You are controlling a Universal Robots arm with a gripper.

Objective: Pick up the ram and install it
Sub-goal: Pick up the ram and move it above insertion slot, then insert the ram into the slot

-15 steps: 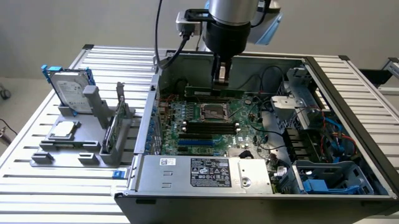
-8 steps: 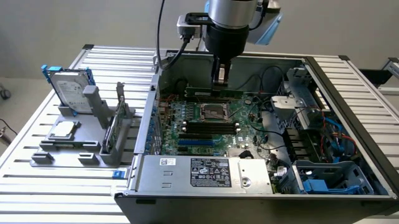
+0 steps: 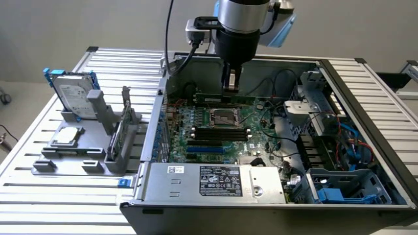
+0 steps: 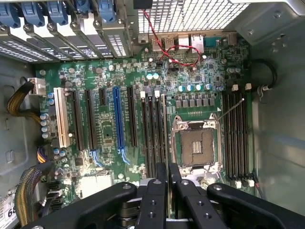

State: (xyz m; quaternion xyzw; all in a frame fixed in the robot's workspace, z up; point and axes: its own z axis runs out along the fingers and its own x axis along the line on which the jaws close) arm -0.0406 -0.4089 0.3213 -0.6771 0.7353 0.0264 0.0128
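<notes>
The ram (image 3: 210, 98) is a thin green stick that stands on its long edge inside the open computer case (image 3: 261, 220). It is a little above the middle of the exterior view and lies across the picture from side to side. The gripper (image 3: 230, 88) comes straight down on it from the top centre of the frame, and its two fingers are pressed on the upper edge of the stick, near its middle. In the wrist view the ram (image 4: 165, 129) shows as one narrow line seen from above, which runs out from between the black fingers (image 4: 157, 191), so the gripper (image 4: 167, 168) is clamped on it. This line is between the row of black memory slots (image 4: 151, 133) and the silver processor socket (image 4: 196, 143), just beside both. Whether the stick already sits down in a slot I cannot tell. In the exterior view the processor socket (image 3: 222, 116) is directly below the ram, and more black memory slots (image 3: 219, 133) are below the socket. At the lower centre of the frame is the grey power supply (image 3: 216, 181) with a dark label. At the left of the frame, outside the case, a silver hard drive (image 3: 73, 95) stands upright in a grey holder (image 3: 72, 154), and all is on a table of metal slats (image 3: 39, 196).
</notes>
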